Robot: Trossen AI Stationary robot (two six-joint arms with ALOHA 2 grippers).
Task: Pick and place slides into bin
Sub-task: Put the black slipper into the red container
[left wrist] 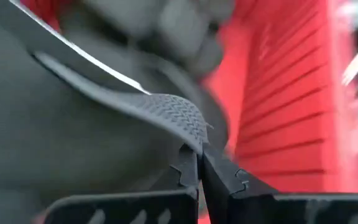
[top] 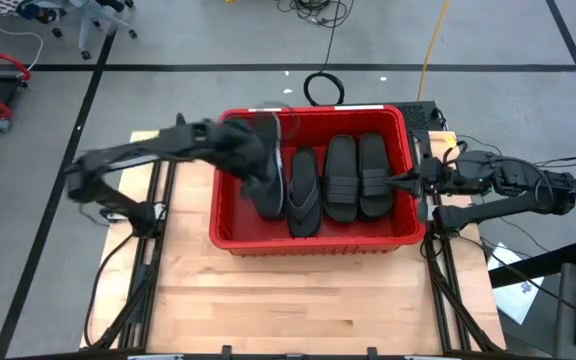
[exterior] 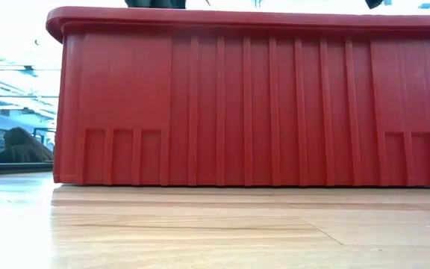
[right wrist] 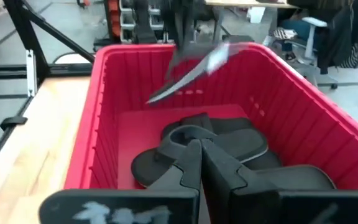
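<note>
Black rubber fills the red bin [top: 230, 236]: at its left end the left gripper [top: 260, 168], clamped on a slide [top: 272, 190], holds it tilted above the floor. Three slides [top: 340, 178] lie flat alongside. The right gripper [top: 406, 180] waits pinched closed and empty over the bin's right rim.

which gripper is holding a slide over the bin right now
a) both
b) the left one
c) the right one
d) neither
b: in the high view the left gripper is over the bin with its jaws clamped on a black slide, while the right gripper rests shut and empty at the bin's right rim.
</note>
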